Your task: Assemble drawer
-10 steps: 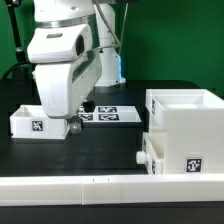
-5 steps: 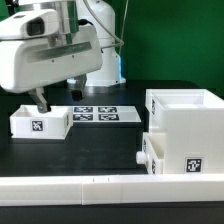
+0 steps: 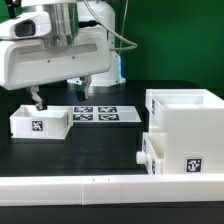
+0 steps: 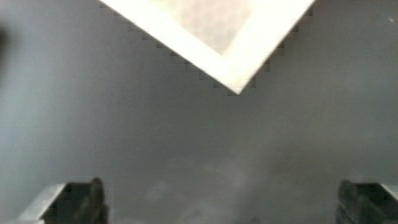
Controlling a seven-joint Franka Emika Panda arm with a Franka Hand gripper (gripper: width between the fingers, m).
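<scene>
We record the arm [image 3: 52, 60] slung low over the loose tray [image 3: 40, 125], gripper [image 4: 221, 200] spread wide, holding nothing.

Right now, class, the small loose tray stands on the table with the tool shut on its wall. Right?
No. The wrist view shows the tool open, holding nothing. The small loose tray does stand on the table.

The arm [image 3: 112, 68] rises at the back, and its broad white wrist [image 3: 55, 55] is held level. The gripper [image 3: 62, 93] points down, with its fingers [image 4: 71, 203] spread wide apart.
</scene>
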